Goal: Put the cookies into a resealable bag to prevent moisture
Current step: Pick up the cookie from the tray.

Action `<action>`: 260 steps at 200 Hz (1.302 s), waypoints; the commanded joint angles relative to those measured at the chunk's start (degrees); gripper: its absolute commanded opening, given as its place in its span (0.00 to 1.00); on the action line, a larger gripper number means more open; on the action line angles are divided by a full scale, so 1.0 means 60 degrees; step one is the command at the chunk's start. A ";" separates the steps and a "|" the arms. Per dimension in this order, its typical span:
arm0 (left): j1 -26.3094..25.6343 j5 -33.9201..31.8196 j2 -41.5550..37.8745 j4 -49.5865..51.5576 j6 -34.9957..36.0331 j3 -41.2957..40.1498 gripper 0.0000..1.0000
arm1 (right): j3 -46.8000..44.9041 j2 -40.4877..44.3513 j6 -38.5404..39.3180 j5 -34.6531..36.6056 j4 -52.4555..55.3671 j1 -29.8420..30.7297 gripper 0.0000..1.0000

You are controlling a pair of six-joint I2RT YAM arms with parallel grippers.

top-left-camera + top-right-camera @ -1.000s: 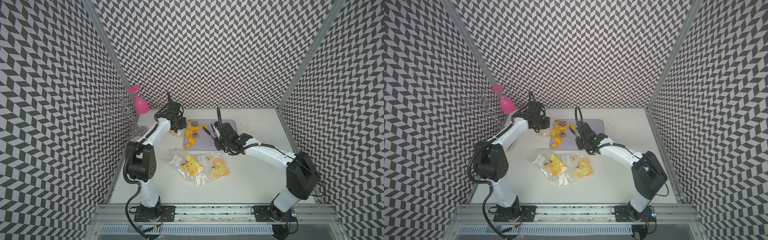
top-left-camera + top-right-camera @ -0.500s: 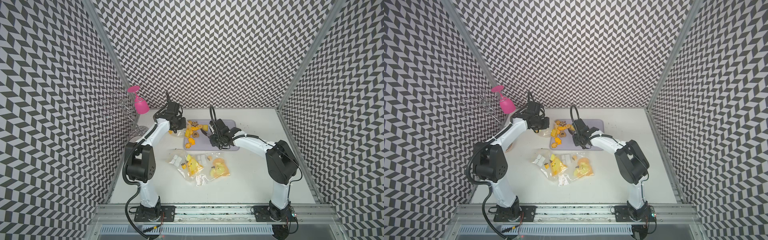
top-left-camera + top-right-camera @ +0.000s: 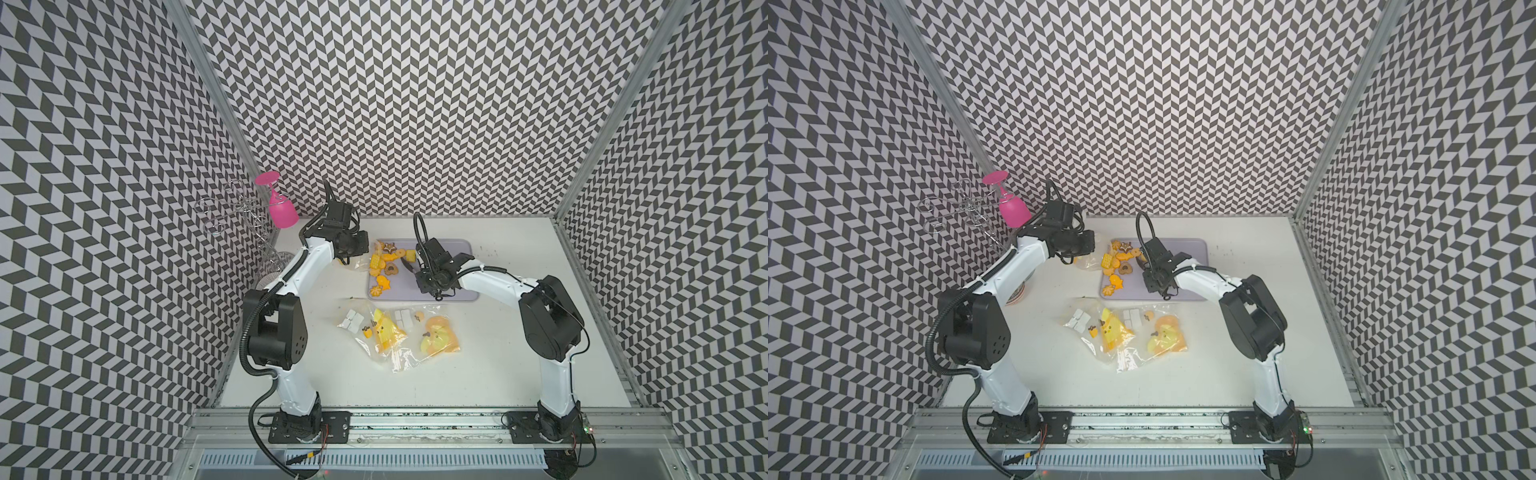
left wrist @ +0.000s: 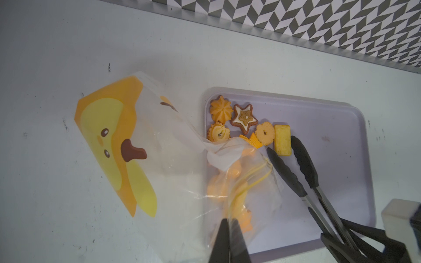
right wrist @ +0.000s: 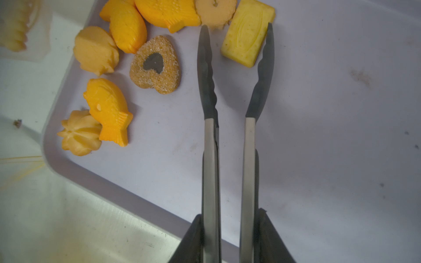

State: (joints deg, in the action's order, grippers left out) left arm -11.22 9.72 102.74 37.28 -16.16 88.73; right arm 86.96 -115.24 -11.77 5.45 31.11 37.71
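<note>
Cookies [image 3: 384,266] mid-pickup — left pincer [image 4: 229,224] pinches the bag [image 4: 173,159], right pincer [image 5: 230,218] grips tongs [image 5: 208,79] straddling the yellow cracker [image 5: 247,34]; I'd squeeze next.

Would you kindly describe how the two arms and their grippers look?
The left arm and right arm have white links and bulky black joints, with black ribbed cables alongside. The left gripper and right gripper have black, tapered fingers.

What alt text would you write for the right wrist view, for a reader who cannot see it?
Black-tipped metal tongs, held in the right pincer, have their tips open on either side of a yellow rectangular cookie on a lilac tray. A heart cookie, fish-shaped cookies and others cluster near the tray's corner.
</note>
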 commanded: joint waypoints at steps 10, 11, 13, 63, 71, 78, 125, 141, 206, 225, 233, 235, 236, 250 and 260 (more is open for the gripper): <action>0.0038 0.0105 -0.0192 -0.0182 -0.0014 -0.0110 0.00 | 0.0218 -0.0063 -0.0141 0.0185 -0.0320 -0.0133 0.31; 0.0039 0.0107 -0.0191 -0.0180 -0.0015 -0.0110 0.00 | 0.0216 -0.0059 -0.0144 0.0180 -0.0321 -0.0133 0.31; 0.0032 0.0109 -0.0190 -0.0178 -0.0016 -0.0110 0.00 | 0.0207 -0.0038 -0.0147 0.0198 -0.0329 -0.0144 0.31; 0.0029 0.0171 -0.0124 -0.0186 -0.0010 -0.0096 0.00 | -0.0306 0.0600 -0.0233 0.0588 -0.0622 -0.0184 0.23; 0.0029 0.0179 -0.0130 -0.0185 -0.0002 -0.0096 0.00 | -0.0386 0.0725 -0.0238 0.0654 -0.0671 -0.0198 0.22; 0.0038 0.0179 -0.0118 -0.0181 -0.0001 -0.0096 0.00 | -0.0485 0.0862 -0.0260 0.0681 -0.0735 -0.0219 0.21; 0.0032 0.0223 -0.0091 -0.0169 0.0014 -0.0096 0.00 | -0.1253 0.1788 -0.0308 0.0774 -0.1248 -0.0221 0.15; 0.0032 0.0227 -0.0076 -0.0164 0.0021 -0.0094 0.00 | -0.1479 0.2096 -0.0260 0.0800 -0.1362 -0.0214 0.15; 0.0035 0.0326 -0.0022 -0.0171 0.0040 -0.0095 0.00 | -0.2893 0.3765 0.0688 -0.0682 -0.2470 -0.0107 0.14; 0.0032 0.0334 -0.0002 -0.0172 0.0030 -0.0095 0.00 | -0.3389 0.4336 0.0998 -0.1396 -0.2932 -0.0015 0.14; 0.0032 0.0349 -0.0005 -0.0163 0.0041 -0.0096 0.00 | -0.3490 0.4495 0.1086 -0.1715 -0.2991 -0.0001 0.14; 0.0034 0.0352 0.0007 -0.0170 0.0031 -0.0096 0.00 | -0.3510 0.4520 0.1106 -0.1773 -0.3015 -0.0001 0.14; 0.0029 0.0355 0.0019 -0.0174 0.0030 -0.0096 0.00 | -0.3515 0.4532 0.1109 -0.1802 -0.3031 0.0006 0.14; 0.0025 0.0409 0.0038 -0.0176 0.0035 -0.0096 0.00 | -0.3616 0.4683 0.1252 -0.2205 -0.3134 0.0053 0.14; 0.0021 0.0429 0.0053 -0.0173 0.0034 -0.0095 0.00 | -0.3568 0.4682 0.1373 -0.2381 -0.3084 0.0133 0.14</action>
State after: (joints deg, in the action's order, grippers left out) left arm -11.22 11.33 102.74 37.30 -16.14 88.71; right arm 65.32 -89.36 -6.94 -2.79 19.20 37.52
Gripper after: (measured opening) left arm 0.048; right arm 0.252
